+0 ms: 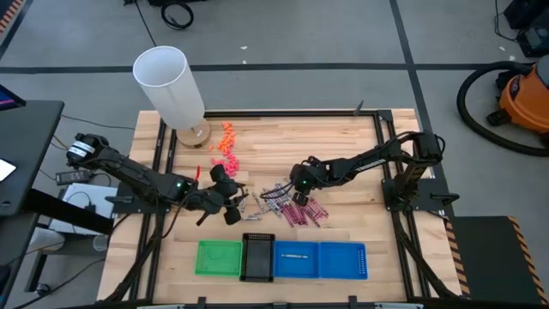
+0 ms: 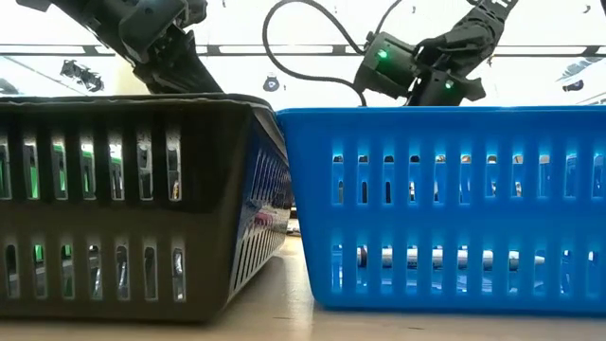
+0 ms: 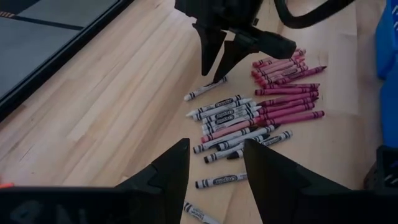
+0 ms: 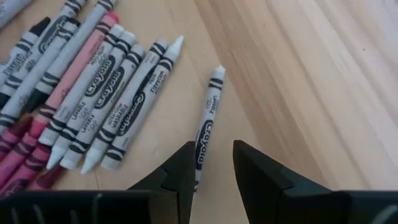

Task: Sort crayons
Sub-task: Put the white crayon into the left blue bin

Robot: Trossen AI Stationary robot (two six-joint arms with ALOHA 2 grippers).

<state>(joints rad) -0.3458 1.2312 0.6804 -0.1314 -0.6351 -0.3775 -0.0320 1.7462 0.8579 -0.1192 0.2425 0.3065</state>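
At the near edge of the table (image 1: 343, 137) four trays are sitting in a row: a green tray (image 1: 219, 258), a black tray (image 1: 256, 257), and two blue trays (image 1: 319, 260). In the left blue one a single grey crayon (image 1: 294, 256) is lying; in the low view the black tray (image 2: 133, 204) and a blue tray (image 2: 454, 208) are filling the frame, touching at their upper rims.

Beyond the trays, the crayons (image 1: 287, 204) are lying in a loose pile mid-table, grey-silver ones on one side (image 3: 227, 115), magenta ones on the other (image 3: 289, 102), many side by side.

The left gripper (image 1: 233, 209) is hovering just left of the pile, its fingers (image 3: 168, 171) standing apart with nothing between them; a few stray grey crayons are lying on the wood below it.

The right gripper (image 1: 299, 182) is hanging over the pile's far edge, pointing down. Its fingers (image 4: 180, 168) are standing slightly apart, straddling the end of a lone grey crayon (image 4: 208, 124) that is lying apart from the grey row (image 4: 106, 99); whether they are touching it cannot be told.

Farther back, small orange and pink lumps (image 1: 226, 144) are scattered near a white cylinder (image 1: 170, 84) standing at the table's far left.
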